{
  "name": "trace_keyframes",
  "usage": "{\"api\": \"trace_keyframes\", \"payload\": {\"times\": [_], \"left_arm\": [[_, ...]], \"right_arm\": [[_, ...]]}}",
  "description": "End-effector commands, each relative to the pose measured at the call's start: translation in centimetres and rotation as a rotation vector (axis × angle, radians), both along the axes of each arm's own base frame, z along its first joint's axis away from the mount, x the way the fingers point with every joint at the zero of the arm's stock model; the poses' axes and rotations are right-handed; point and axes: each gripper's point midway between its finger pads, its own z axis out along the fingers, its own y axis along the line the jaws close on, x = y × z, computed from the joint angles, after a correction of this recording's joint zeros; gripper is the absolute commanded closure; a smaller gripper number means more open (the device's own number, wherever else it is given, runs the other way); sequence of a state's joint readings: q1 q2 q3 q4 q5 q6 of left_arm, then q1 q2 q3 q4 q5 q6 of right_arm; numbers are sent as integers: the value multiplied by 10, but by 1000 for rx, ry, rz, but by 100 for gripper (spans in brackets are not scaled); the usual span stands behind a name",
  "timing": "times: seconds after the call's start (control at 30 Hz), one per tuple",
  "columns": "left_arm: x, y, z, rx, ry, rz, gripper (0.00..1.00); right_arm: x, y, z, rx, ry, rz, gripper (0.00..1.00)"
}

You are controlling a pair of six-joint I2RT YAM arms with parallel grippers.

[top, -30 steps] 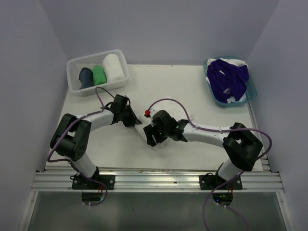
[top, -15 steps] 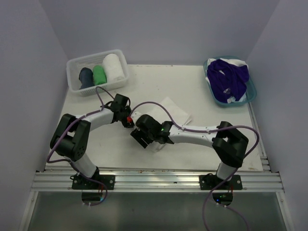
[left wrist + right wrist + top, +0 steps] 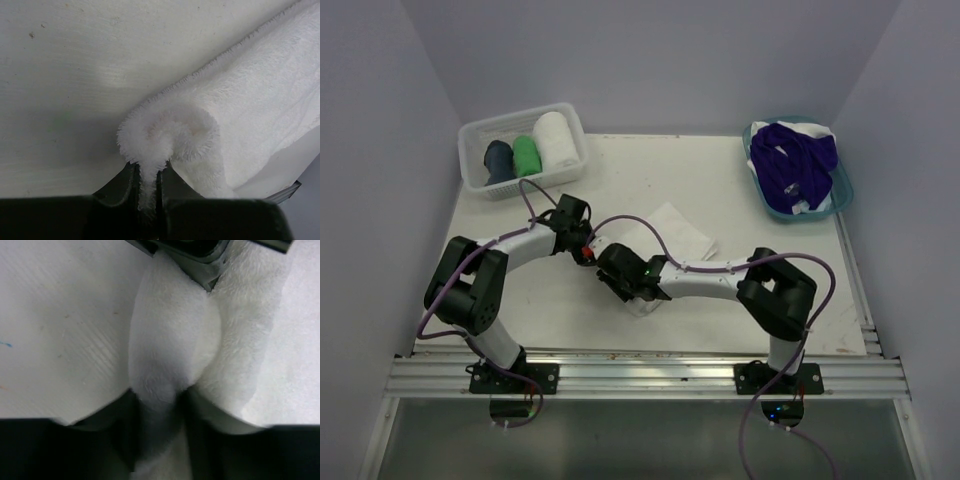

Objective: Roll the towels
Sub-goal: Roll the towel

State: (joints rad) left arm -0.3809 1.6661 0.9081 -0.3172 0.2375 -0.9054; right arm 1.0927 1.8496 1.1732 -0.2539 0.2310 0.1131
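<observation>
Fringe of the white towel (image 3: 676, 228), midway on the tabletop (image 3: 720, 185), is curled into a starting roll. The left gripper (image 3: 148, 176) pinches that core to anchor it; the right gripper (image 3: 159, 399), at its 4 o'clock, squeezes the roll's body, probably to tighten it.

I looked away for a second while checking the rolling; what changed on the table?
The right hand shifted slightly left over the white towel and is closing around its rolled end, beside the left hand. The left hand kept pinching the towel's edge; basket and tub are unchanged.
</observation>
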Motion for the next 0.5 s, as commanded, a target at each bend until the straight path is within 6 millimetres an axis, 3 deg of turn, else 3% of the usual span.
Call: {"api": "trace_keyframes", "payload": {"times": [0.0,0.03,0.07,0.23,0.3,0.33,0.37,0.47], "left_arm": [[-5,3,8,16,9,-16,100],[-6,3,8,16,8,-19,100],[-6,3,10,14,4,-16,100],[-9,4,20,-2,-11,-23,100],[-10,6,26,-14,-22,-26,88],[-12,6,27,-20,-23,-29,82],[-11,6,32,-41,-34,-36,72],[-10,13,38,-60,-44,-30,52]], "right_arm": [[4,-8,-15,-3,-1,-85,74],[2,-8,-17,24,29,-89,83],[0,-6,-14,47,41,-90,99],[4,-1,14,239,179,-112,100],[-6,6,25,330,281,-67,100],[1,2,33,380,304,-93,100],[-6,5,37,416,364,-61,100],[-2,3,47,502,434,-74,100]]}}
